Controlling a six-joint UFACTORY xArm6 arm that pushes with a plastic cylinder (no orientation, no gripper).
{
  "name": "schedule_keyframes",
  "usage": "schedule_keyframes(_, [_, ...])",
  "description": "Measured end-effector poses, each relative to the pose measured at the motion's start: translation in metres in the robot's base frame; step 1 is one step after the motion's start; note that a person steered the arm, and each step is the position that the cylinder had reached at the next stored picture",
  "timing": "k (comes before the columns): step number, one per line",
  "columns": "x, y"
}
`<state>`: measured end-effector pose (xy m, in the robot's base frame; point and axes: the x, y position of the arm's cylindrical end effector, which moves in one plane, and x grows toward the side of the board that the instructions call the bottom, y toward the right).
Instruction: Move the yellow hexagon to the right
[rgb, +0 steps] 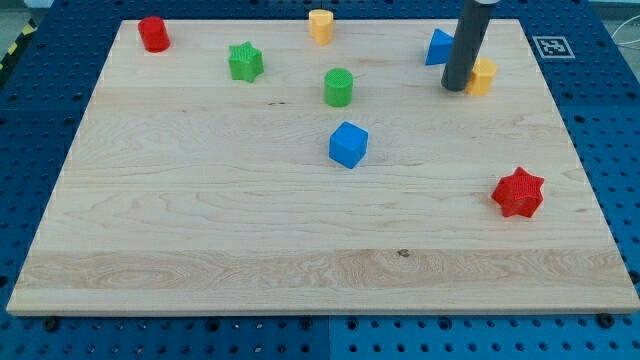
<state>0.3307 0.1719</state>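
Yellow hexagon (483, 76) touches my tip (455, 88), a blue block (438, 47) just beside; gripperless rod.

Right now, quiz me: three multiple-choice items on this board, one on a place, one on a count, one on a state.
1. My tip stands where?
A. At the left side of the yellow block
B. Beside the red star
C. Beside the green star

2. How many blue blocks?
A. One
B. Two
C. Three

3. The blue cube is:
A. Stacked on the green cylinder
B. Standing apart
C. Off the board

Answers: A, the rod meets the yellow block's left side; B, the cube plus the blue block behind the rod; B, bare wood surrounds it.
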Motion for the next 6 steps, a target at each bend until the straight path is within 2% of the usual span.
schedule_keyframes(6, [0.0,0.061])
